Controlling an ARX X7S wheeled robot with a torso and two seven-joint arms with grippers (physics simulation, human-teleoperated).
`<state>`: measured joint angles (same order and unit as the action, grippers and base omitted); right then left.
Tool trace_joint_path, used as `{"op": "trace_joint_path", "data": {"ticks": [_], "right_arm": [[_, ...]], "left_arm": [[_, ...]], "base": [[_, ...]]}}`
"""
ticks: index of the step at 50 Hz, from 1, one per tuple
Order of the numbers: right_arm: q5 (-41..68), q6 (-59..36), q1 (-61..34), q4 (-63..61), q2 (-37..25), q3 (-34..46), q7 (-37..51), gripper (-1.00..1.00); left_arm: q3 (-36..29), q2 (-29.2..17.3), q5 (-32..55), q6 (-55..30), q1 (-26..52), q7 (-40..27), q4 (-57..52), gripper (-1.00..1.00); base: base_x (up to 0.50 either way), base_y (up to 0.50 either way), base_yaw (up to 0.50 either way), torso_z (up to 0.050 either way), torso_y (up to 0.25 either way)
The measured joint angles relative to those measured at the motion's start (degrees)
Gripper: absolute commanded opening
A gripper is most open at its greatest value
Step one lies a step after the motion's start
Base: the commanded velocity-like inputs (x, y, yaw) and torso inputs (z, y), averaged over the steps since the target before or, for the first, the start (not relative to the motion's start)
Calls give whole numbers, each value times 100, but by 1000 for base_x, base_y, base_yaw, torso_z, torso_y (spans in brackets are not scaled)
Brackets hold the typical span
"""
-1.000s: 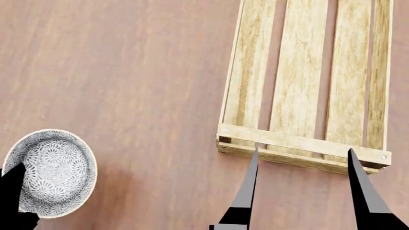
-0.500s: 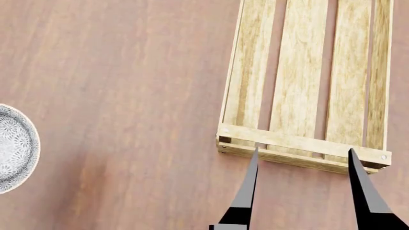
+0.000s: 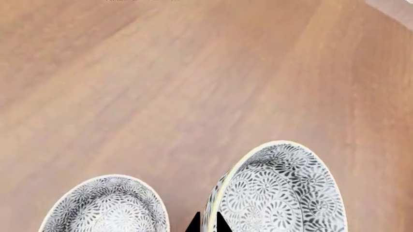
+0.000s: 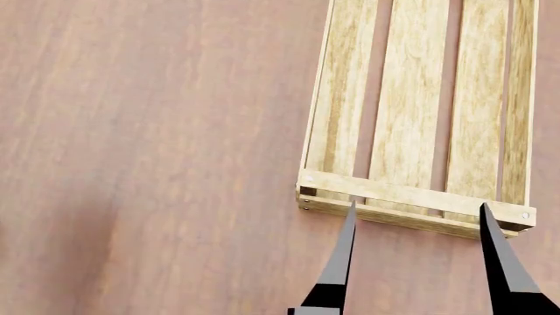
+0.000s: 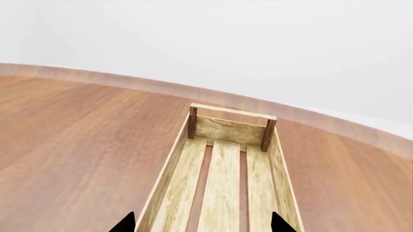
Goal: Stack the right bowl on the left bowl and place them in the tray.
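In the left wrist view, my left gripper (image 3: 208, 223) is shut on the rim of the right bowl (image 3: 284, 193), a white bowl with a grey flower pattern, held tilted above the wooden table. The left bowl (image 3: 110, 208), with the same pattern, sits on the table just beside it, a narrow gap between them. Neither bowl shows in the head view. The tray (image 4: 411, 197), a light-wood slatted crate, lies at the upper right with nothing in it. My right gripper (image 4: 416, 220) is open at the tray's near end, its tips (image 5: 201, 224) only a little over half the tray's width apart.
The brown wooden table (image 4: 157, 131) fills the rest of the head view. Its curved far edge (image 5: 96, 77) runs behind the tray in the right wrist view, with a pale wall beyond it.
The bowl held by my left gripper has moved left and out of the head view. The right gripper and the tray have stayed where they were.
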<state>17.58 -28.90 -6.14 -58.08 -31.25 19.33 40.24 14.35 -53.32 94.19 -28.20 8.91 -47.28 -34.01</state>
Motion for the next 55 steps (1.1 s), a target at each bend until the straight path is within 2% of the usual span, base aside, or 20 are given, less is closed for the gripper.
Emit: {"op": "trace_joint_path", "data": {"ticks": [24,55], "right_arm": [[162,43,-89,0,-183,83,215,100],[231,74,-164,38,-278,183,333,100]], "left_arm": [[1019,132,679,273,-583,64,431,-100],[1833,545,1075,446,-1192,311,808,-100]], "base": [[0,0,0,0,0],[0,0,0,0,0]]}}
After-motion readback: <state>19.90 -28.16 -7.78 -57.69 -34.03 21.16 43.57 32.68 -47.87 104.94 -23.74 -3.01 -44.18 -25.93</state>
